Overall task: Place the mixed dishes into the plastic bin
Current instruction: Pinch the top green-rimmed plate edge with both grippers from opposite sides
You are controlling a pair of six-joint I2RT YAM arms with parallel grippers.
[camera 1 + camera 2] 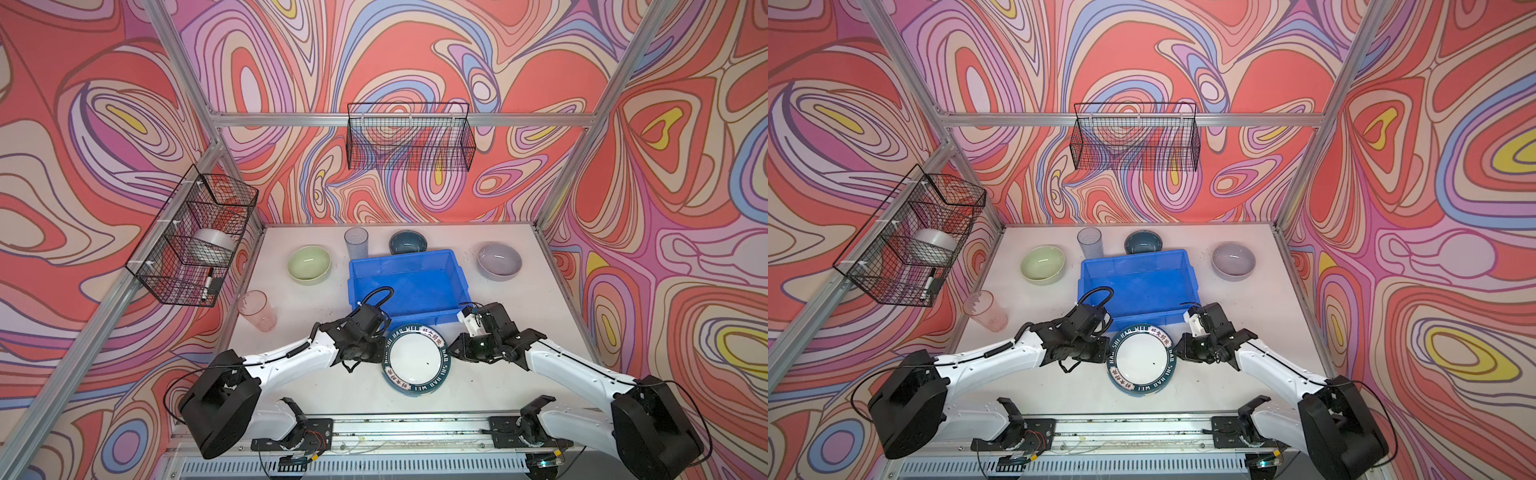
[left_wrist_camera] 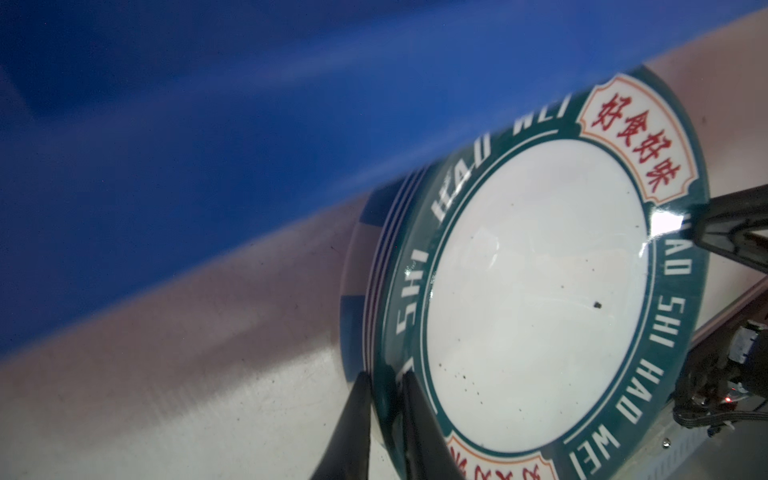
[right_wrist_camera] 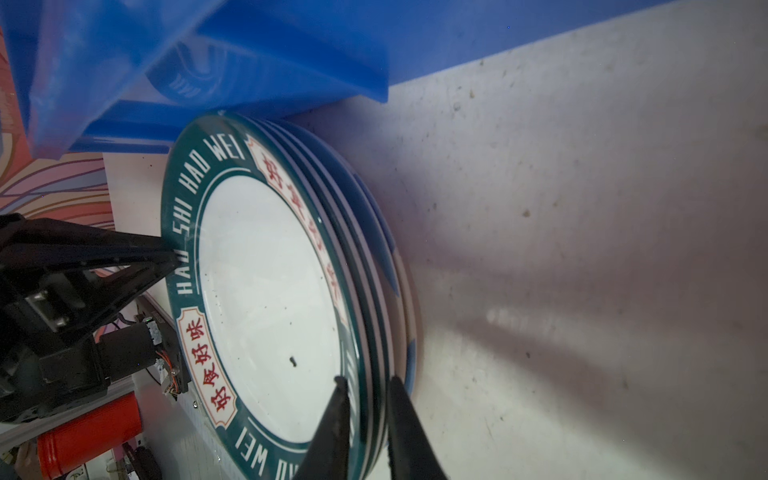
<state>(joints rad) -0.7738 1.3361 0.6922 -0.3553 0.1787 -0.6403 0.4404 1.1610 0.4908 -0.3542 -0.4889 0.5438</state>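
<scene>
A stack of printed plates, topped by a green-lettered plate (image 1: 417, 358) (image 1: 1141, 359), lies on the white table just in front of the blue plastic bin (image 1: 405, 254) (image 1: 1133, 254). My left gripper (image 1: 385, 350) (image 2: 386, 382) is shut on the stack's left rim. My right gripper (image 1: 451, 353) (image 3: 365, 384) is shut on the right rim, over several plate edges. Blue-white striped rims (image 3: 374, 232) show beneath the top plate. Around the bin stand a pale green bowl (image 1: 309, 264), a bluish tumbler (image 1: 356, 242), a dark blue bowl (image 1: 408, 242), a lavender bowl (image 1: 499, 261) and a pink tumbler (image 1: 257, 309).
A black wire basket (image 1: 195, 237) on the left wall holds a white bowl and a marker (image 1: 208, 284). Another wire basket (image 1: 409, 137) hangs on the back wall. Aluminium frame posts border the table.
</scene>
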